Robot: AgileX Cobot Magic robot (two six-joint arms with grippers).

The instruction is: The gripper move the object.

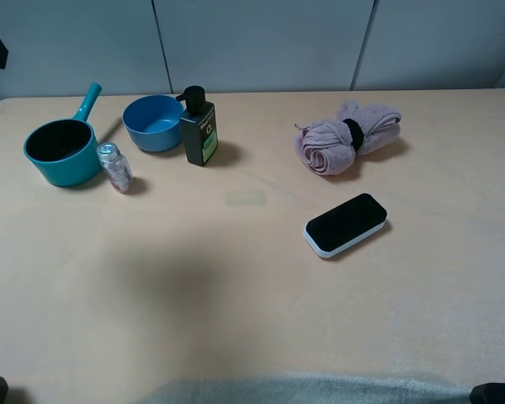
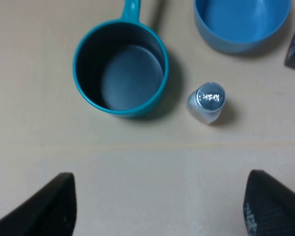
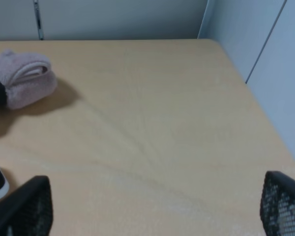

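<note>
left end effector [image 2: 160,206]: fingers spread, empty | right end effector [image 3: 152,206]: fingers spread, empty

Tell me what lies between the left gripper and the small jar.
Only bare table lies between the left gripper and the jar, as the left wrist view shows.

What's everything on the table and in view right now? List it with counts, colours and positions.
Saucepan: 1, teal with dark inside, far left, handle pointing away.
Glass jar: 1, clear with silver cap, upright, just right of the saucepan.
Bowl: 1, blue, behind the jar.
Pump bottle: 1, black with green label, right of the bowl.
Rolled towel: 1, pale pink with black band, back right.
Flat pad: 1, black top, white base, in front of the towel.
Table: 1, light wood.
Left gripper: black, open, above the table in front of the jar, holding nothing.
Right gripper: black, open, holding nothing.
</note>
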